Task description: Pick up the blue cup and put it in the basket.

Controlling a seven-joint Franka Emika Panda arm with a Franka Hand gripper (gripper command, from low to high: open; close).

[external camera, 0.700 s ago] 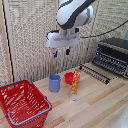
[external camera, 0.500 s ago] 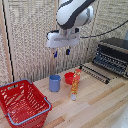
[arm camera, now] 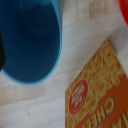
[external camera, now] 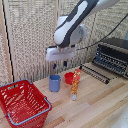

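The blue cup (external camera: 55, 83) stands upright on the wooden table, between the red basket (external camera: 25, 102) at the exterior view's left and an orange box. My gripper (external camera: 58, 65) hangs just above the cup, a little to its right, with short dark fingers pointing down. Nothing is between the fingers, and they look apart. In the wrist view the blue cup (arm camera: 31, 42) fills much of the picture, seen from above with its open mouth. A dark finger (arm camera: 2, 52) shows at the picture's edge. The basket is empty.
An upright orange snack box (external camera: 75, 83) stands right of the cup, also in the wrist view (arm camera: 97, 95). A small red cup (external camera: 68, 77) sits behind it. A black toaster oven (external camera: 111, 56) with a pulled-out rack stands at the exterior view's right. A slatted wall is behind.
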